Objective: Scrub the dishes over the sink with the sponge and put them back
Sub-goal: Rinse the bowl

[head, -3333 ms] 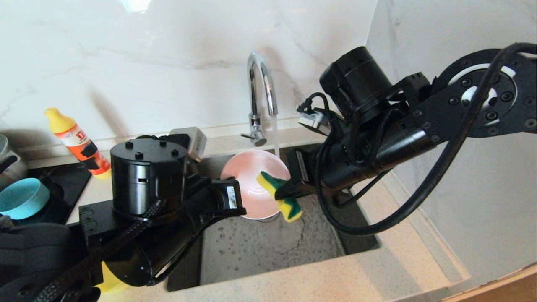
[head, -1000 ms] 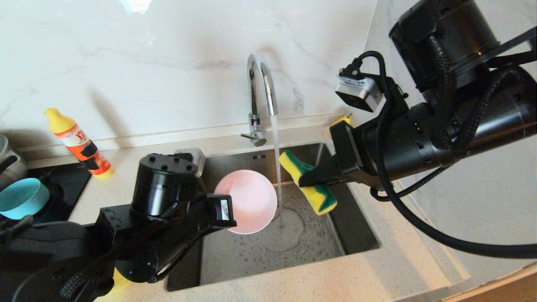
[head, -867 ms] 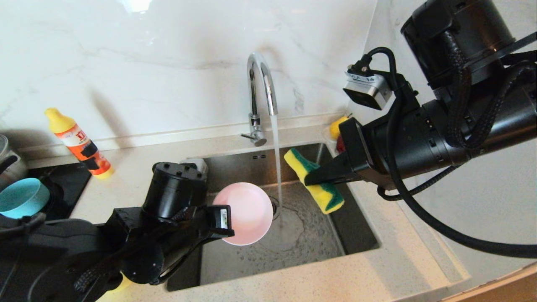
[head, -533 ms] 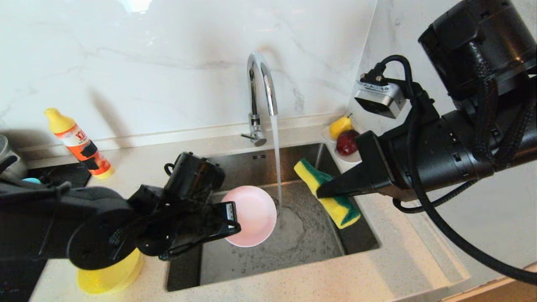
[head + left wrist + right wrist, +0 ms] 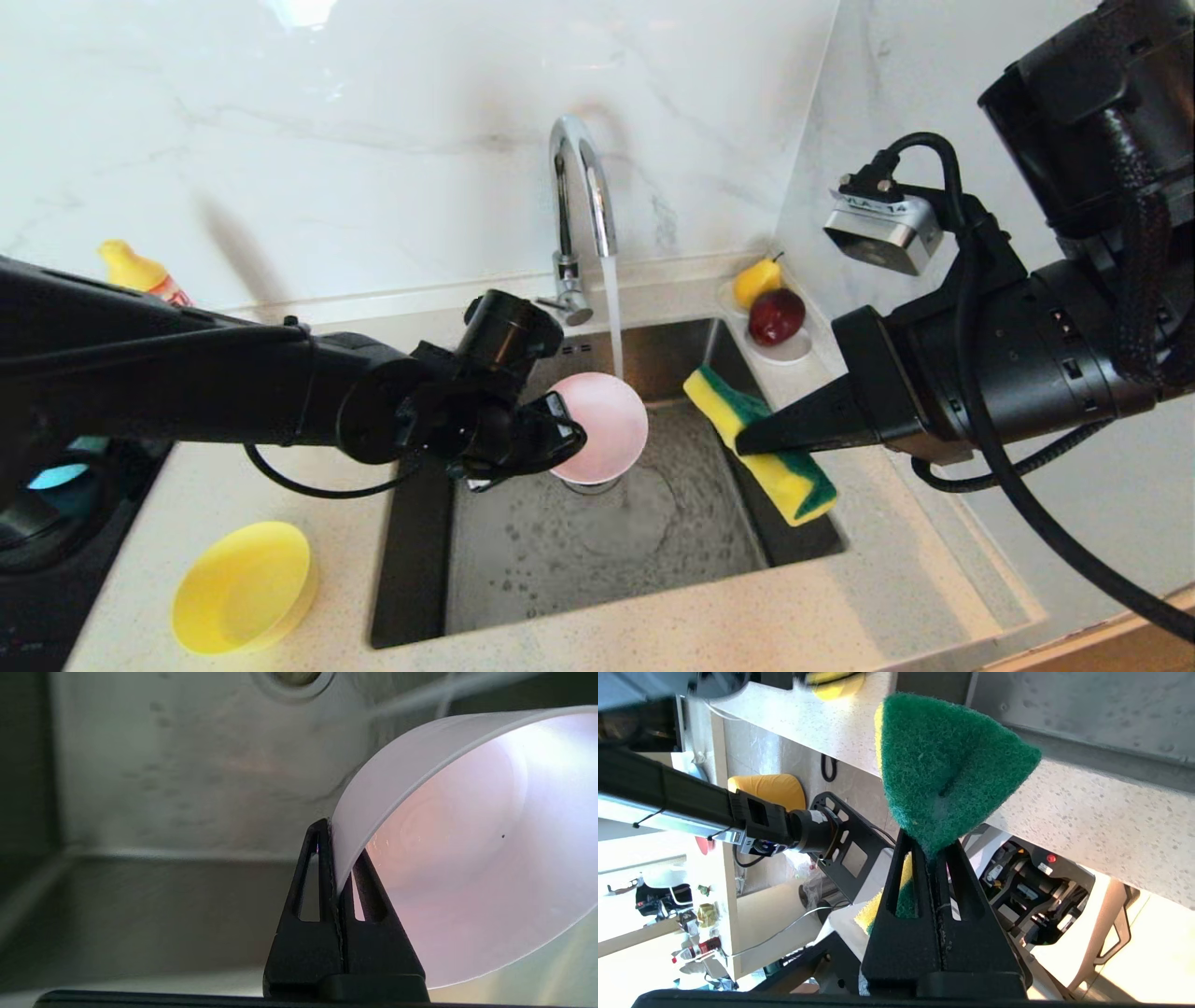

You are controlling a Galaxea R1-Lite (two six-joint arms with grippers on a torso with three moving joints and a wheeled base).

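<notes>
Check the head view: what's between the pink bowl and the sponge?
Only open sink up to the sponge.

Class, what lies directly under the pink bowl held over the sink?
Under the pink bowl is the wet steel floor of the sink. The bowl hides most of the drain; only part of it peeks out below the bowl's edge.

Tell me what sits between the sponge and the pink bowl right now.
Only a gap of open sink. The right claw holds the sponge apart from the pink bowl, pinched by the left claw, above the sink.
</notes>
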